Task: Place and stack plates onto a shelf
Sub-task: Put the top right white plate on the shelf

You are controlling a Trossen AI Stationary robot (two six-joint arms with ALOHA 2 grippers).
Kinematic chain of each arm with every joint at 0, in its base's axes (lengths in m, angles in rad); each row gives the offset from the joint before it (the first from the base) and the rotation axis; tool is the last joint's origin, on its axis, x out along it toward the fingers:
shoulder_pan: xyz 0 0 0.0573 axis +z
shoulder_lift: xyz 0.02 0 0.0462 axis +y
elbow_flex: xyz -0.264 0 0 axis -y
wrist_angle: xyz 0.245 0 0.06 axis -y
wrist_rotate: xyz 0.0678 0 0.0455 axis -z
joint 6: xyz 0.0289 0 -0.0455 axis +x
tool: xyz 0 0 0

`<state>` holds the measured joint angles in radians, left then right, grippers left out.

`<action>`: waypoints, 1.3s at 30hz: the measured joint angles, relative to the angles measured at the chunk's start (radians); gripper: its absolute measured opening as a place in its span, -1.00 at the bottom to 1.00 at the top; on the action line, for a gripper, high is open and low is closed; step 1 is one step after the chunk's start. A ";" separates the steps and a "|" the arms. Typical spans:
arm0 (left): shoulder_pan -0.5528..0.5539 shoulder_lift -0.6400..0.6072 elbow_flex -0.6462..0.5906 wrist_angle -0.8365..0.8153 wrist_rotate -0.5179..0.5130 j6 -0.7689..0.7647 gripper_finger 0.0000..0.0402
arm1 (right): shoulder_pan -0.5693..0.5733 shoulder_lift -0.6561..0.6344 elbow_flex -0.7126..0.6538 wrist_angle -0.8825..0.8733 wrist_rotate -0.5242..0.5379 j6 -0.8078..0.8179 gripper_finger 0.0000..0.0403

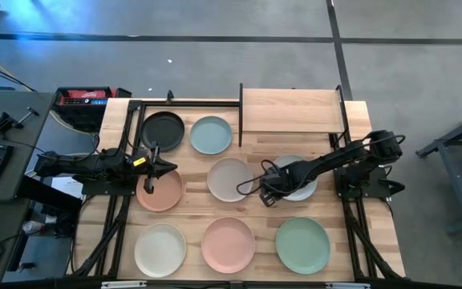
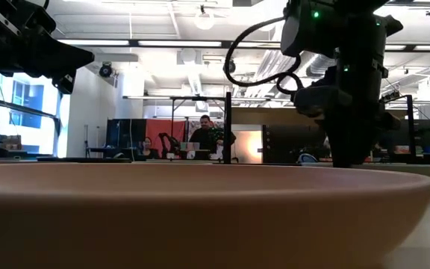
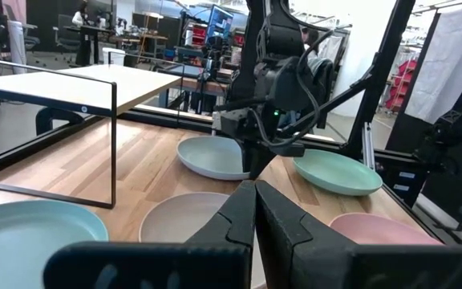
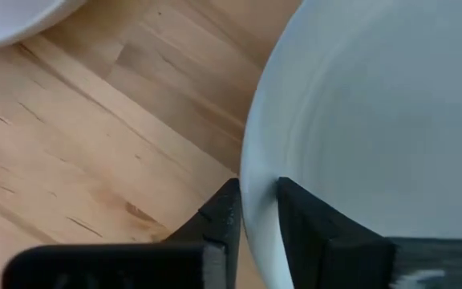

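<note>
Several round plates lie flat on the slatted table: black (image 1: 163, 130), light blue (image 1: 211, 135), beige-grey (image 1: 231, 179), terracotta (image 1: 160, 193), cream (image 1: 160, 249), pink (image 1: 228, 244) and mint green (image 1: 302, 244). The pale white plate (image 1: 303, 189) lies at mid right, partly under my right arm. My right gripper (image 1: 268, 193) points down, shut on this plate's left rim. The shelf (image 1: 293, 110), a light-wood board on black posts, stands at the far right with nothing on it. My left gripper (image 1: 167, 167) hangs level and shut above the terracotta plate. My right gripper pinches the pale white plate's rim (image 4: 255, 189) on the side facing the beige-grey plate. One finger (image 4: 299, 213) is inside the plate and the other (image 4: 221, 217) outside it, over the bare wood. The fingers come from above, pointing down. The plate lies on the table.
Bare wood shows between the beige-grey plate (image 3: 187, 215) and the pale white plate (image 3: 211, 156). The shelf's black posts (image 3: 115, 144) stand at the far side. Black frame rails run along the table's left and right sides. People sit in the room beyond the table.
</note>
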<state>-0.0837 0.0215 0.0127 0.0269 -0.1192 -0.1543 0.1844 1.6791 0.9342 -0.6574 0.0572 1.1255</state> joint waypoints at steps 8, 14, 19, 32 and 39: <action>0.000 0.000 0.000 0.000 0.000 0.000 -1.00 | 0.000 -0.003 0.002 -0.009 -0.001 0.000 -0.98; 0.000 0.000 0.000 0.000 0.000 0.000 -1.00 | 0.000 -0.001 0.021 -0.042 -0.012 0.016 -0.99; 0.000 0.000 0.000 0.000 0.000 0.000 -1.00 | 0.000 0.001 0.123 -0.151 -0.014 0.020 -1.00; 0.000 0.000 0.000 0.000 0.000 0.000 -1.00 | 0.024 0.001 0.314 -0.293 0.020 0.011 -0.99; 0.000 0.000 0.000 0.000 0.000 -0.001 -1.00 | 0.042 0.000 0.382 -0.319 0.040 0.015 -1.00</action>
<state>-0.0835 0.0215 0.0128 0.0265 -0.1192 -0.1555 0.2268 1.6794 1.3165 -0.9762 0.0977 1.1410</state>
